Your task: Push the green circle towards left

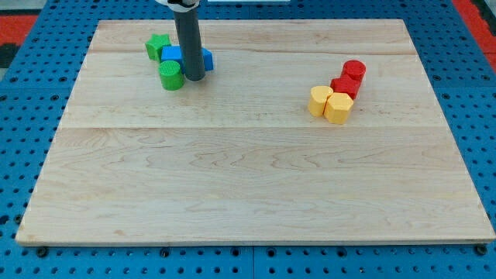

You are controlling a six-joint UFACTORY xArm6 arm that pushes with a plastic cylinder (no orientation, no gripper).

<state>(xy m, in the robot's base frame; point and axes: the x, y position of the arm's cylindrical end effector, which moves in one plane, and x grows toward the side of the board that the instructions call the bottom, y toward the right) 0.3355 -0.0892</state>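
The green circle (171, 75) is a short green cylinder at the upper left of the wooden board (248, 178). My tip (194, 78) stands right beside it on its right side, touching or nearly touching it. A blue block (171, 54) lies just above the green circle. A green star-shaped block (157, 46) lies at the upper left of that blue block. Another blue block (207, 59) peeks out on the right of the rod, mostly hidden by it.
On the view's right lie a red cylinder (353, 70), a red block (344, 85), a yellow block (320, 100) and a yellow block (339, 108), packed together. A blue pegboard (31, 93) surrounds the board.
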